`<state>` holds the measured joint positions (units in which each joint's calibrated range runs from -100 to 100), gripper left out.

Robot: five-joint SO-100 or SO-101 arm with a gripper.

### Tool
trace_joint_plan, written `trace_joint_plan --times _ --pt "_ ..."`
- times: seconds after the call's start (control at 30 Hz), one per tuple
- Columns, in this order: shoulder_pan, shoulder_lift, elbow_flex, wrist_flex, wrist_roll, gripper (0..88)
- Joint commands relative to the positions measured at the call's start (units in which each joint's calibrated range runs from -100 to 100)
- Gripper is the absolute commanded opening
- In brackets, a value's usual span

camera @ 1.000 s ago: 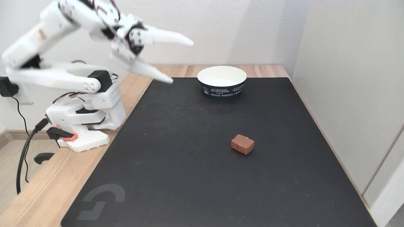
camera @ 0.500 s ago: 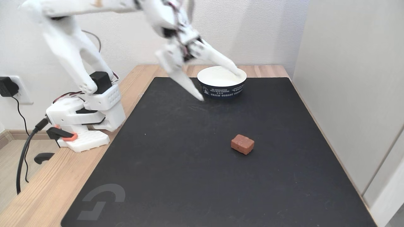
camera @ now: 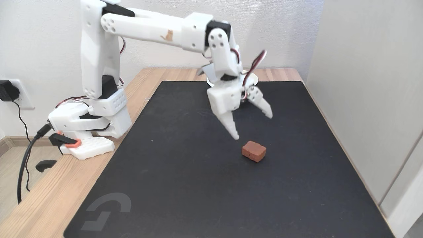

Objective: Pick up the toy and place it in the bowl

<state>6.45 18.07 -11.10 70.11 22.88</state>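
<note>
In the fixed view the white arm reaches out over the black mat (camera: 185, 172), its forearm level and its wrist bent so that the gripper (camera: 253, 126) points down at the work surface. The jaws stand wide apart and hold nothing; the spread looks well wider than the block below, which suits a descent that brings one finger to each side. The toy (camera: 253, 151), a small reddish-brown block with rounded edges, lies flat on the mat just below and slightly toward the camera from the fingertips, not touched by either. The longer fixed finger (camera: 231, 127) hangs nearest it, above its left end, while the shorter moving finger (camera: 264, 105) is lifted higher to the right. The paper bowl (camera: 253, 78) sits at the far edge of the mat, mostly hidden behind the wrist, with only slivers of its white rim showing; it is well apart from the toy, so a carry toward the back will be needed once the block is gripped. The step in hand appears to be the approach, with lowering and closing not yet done.
</note>
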Motion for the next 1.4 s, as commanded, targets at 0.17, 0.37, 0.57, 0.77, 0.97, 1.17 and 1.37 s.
trace_joint_plan --times 0.17,0.37,0.57,0.77,0.97,1.17,1.37 --pt "1.29 2.9 -12.29 8.12 7.6 37.2" --pt "7.23 3.23 -11.57 9.56 8.17 37.2" --pt "9.57 6.32 -10.76 8.12 8.17 37.2" --pt "6.31 11.49 -11.48 1.94 8.8 37.2" --pt "0.95 12.07 -11.3 -2.37 9.37 37.2" --pt "-0.22 15.9 -11.3 -2.12 9.37 37.2" --pt "0.45 18.32 -11.3 -2.21 9.01 37.1"
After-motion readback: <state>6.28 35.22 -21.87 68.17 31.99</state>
